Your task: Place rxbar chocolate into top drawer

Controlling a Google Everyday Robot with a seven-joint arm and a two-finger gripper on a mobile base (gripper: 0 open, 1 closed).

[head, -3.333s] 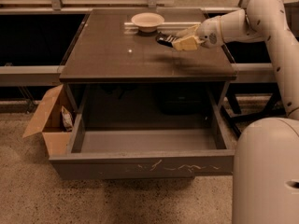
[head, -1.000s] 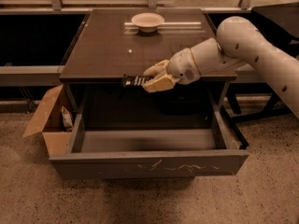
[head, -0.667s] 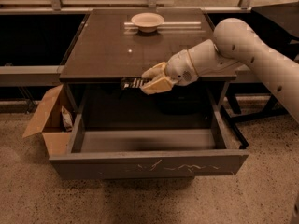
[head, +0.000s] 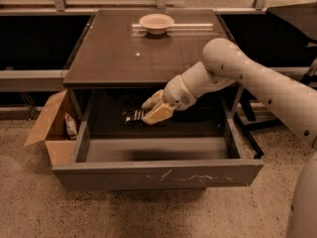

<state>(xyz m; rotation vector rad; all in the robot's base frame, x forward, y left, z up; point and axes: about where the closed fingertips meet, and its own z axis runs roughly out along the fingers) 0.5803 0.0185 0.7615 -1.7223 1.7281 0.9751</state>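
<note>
The rxbar chocolate point(head: 132, 117), a small black bar with white lettering, is held in my gripper point(head: 152, 111), whose pale fingers are shut on its right end. The bar hangs level below the table's front edge, over the back part of the open top drawer point(head: 158, 173). The drawer is pulled out wide, its scratched grey front panel facing me and its pale grey floor bare. My white arm reaches in from the right.
A dark brown table point(head: 109, 58) stands above the drawer, with a pale round bowl point(head: 156, 22) at its far edge. An open cardboard box point(head: 52, 128) sits on the floor to the left of the drawer. Speckled floor lies in front.
My gripper has moved down from the table's front edge with the bar, and now holds it below the tabletop over the open drawer.
</note>
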